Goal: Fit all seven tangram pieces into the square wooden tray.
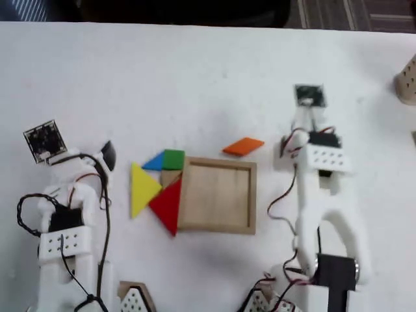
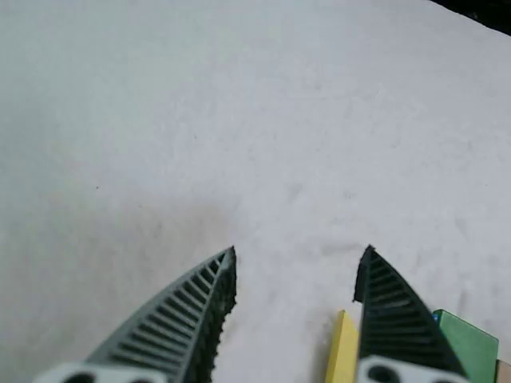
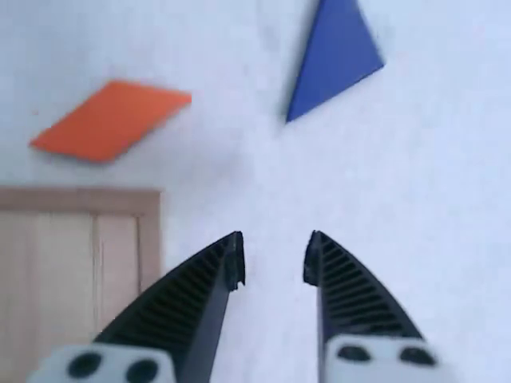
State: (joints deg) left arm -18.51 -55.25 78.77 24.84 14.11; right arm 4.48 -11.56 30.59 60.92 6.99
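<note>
Tangram pieces huddled against the empty tray's edge on the left arm's side, and an orange piece lay apart beyond its far rim. The left gripper and right gripper both hung released, grasping nothing. The thin pieces would likely skid under a pinch or snag on the raised rim. Bare table offered room.

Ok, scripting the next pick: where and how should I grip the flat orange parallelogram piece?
Likely from above, the right pincer closing across the two long edges of the orange parallelogram piece, mid-length. It lies flat on the white table, clear of the square wooden tray, leaving only thin edges to pinch.
</note>
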